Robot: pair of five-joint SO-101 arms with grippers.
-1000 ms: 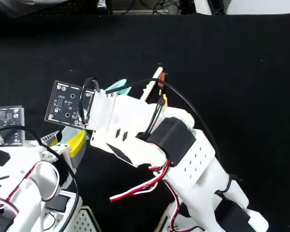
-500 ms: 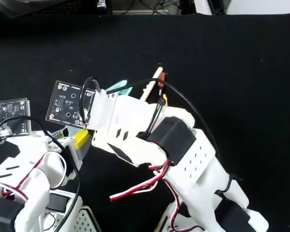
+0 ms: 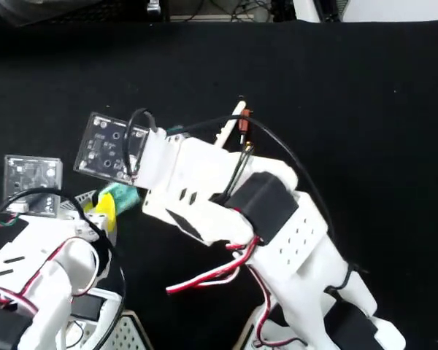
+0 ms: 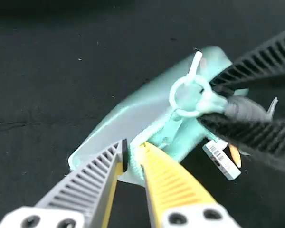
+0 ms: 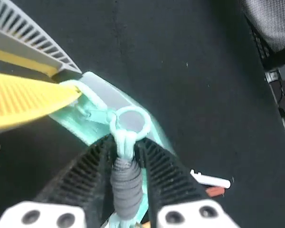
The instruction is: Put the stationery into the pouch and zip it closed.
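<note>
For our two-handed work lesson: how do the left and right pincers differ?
The left pincer has one grey and one yellow finger; the right pincer has two black ones. The left pincer clamps the pouch at its edge; the right pincer clamps the zip pull. Both are shut, on the same mint-green pouch.

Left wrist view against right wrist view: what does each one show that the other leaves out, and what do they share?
Left wrist view: a white tag by the pouch. Right wrist view: a white stick lying on the table past the pouch. Shared: the mint pouch, the left gripper shut on its edge, and the right gripper shut on the zipper pull.
</note>
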